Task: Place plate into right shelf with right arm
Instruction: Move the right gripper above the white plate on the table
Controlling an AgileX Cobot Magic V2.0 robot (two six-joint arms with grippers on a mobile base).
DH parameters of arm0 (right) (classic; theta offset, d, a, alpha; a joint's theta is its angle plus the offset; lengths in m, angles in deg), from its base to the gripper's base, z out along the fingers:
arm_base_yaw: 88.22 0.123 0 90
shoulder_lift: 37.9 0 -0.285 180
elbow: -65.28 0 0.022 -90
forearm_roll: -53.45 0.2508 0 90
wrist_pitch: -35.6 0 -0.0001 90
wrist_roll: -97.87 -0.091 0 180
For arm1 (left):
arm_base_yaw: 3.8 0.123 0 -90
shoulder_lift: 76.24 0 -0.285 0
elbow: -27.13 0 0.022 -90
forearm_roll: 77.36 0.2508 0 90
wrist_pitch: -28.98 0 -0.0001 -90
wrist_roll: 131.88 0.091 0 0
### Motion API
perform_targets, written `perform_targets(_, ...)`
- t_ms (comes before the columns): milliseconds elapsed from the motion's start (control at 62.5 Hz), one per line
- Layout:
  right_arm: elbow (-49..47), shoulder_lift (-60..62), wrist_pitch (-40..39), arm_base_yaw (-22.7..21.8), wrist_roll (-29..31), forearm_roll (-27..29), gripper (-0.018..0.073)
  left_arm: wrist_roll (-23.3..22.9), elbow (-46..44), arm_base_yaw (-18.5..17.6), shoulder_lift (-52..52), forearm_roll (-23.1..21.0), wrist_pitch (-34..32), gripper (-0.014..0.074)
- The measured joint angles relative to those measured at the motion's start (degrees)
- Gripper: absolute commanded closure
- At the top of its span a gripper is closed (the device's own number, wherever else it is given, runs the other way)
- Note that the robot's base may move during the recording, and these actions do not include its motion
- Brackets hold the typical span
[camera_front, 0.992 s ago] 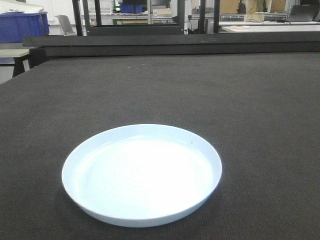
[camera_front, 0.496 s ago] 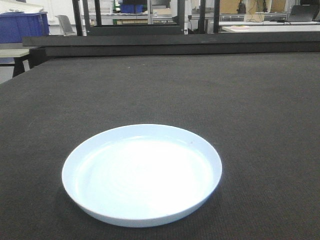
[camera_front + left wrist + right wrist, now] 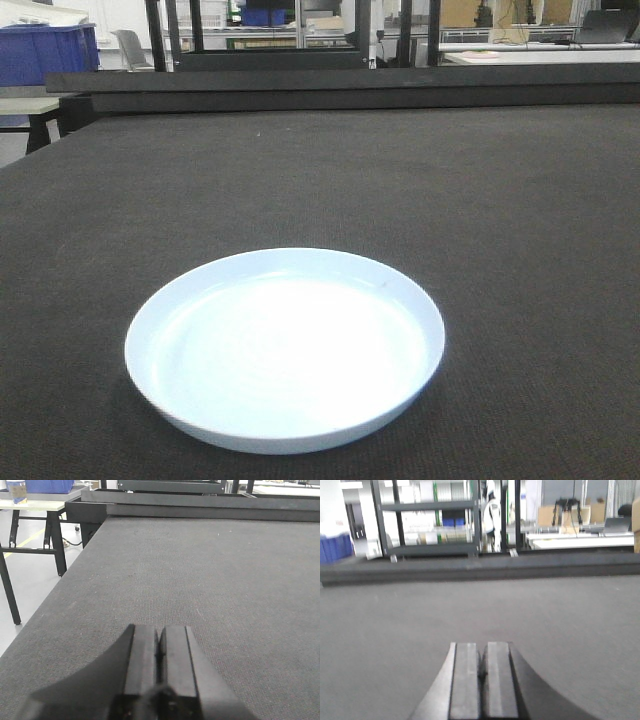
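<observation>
A: Fingers (image 3: pixel 467 680) of right gripper (image 3: pixel 483 649): pressed together, gripping nothing. Left gripper (image 3: pixel 160 634) likewise.
B: Plate?
A: Plate (image 3: pixel 285 350) flat on worktop (image 3: pixel 470 180), near front edge, slightly left of centre (no arm beside it).
B: Step?
A: Approach, I judge. Next: spread fingers, lower onto rim.

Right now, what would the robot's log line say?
plate: flat on table, untouched | left end effector: shut | right end effector: shut, empty

Dark grey carpet-textured counter (image 3: pixel 500 200), and one round, shallow, glossy white plate (image 3: pixel 285 350) sits flat on it.
</observation>
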Motion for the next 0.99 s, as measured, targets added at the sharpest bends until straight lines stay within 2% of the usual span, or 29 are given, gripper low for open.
perform_targets(96, 0.0, 0.0, 0.25, 0.0, -5.5, 1.74, 0.0503, 0.0, 0.0, 0.0, 0.0, 0.0, 0.0, 0.0643)
perform_targets(176, -1.11, 0.0, 3.91, 0.0, -7.76, 2.01, 0.0503, 0.0, 0.0, 0.0, 0.0, 0.0, 0.0, 0.0643)
perform_targets(288, -7.01, 0.0, 11.82, 0.0, -8.02, 1.34, 0.0503, 0.0, 0.0, 0.0, 0.0, 0.0, 0.0, 0.0643)
perform_targets(432, -19.16, -1.23, 25.02, 0.1, -4.64, -0.18, 0.0503, 0.0, 0.0, 0.0, 0.0, 0.0, 0.0, 0.0643)
perform_targets(560, -31.33, -8.19, 36.43, 0.45, 2.87, 1.8, 0.0503, 0.0, 0.0, 0.0, 0.0, 0.0, 0.0, 0.0643)
perform_targets(768, -43.77, -24.19, 53.39, 0.69, 20.59, 16.71, 0.0503, 0.0, 0.0, 0.0, 0.0, 0.0, 0.0, 0.0643)
perform_targets(992, -47.19, -38.44, 59.68, 1.05, 31.15, 25.52, 0.0503, 0.0, 0.0, 0.0, 0.0, 0.0, 0.0, 0.0643)
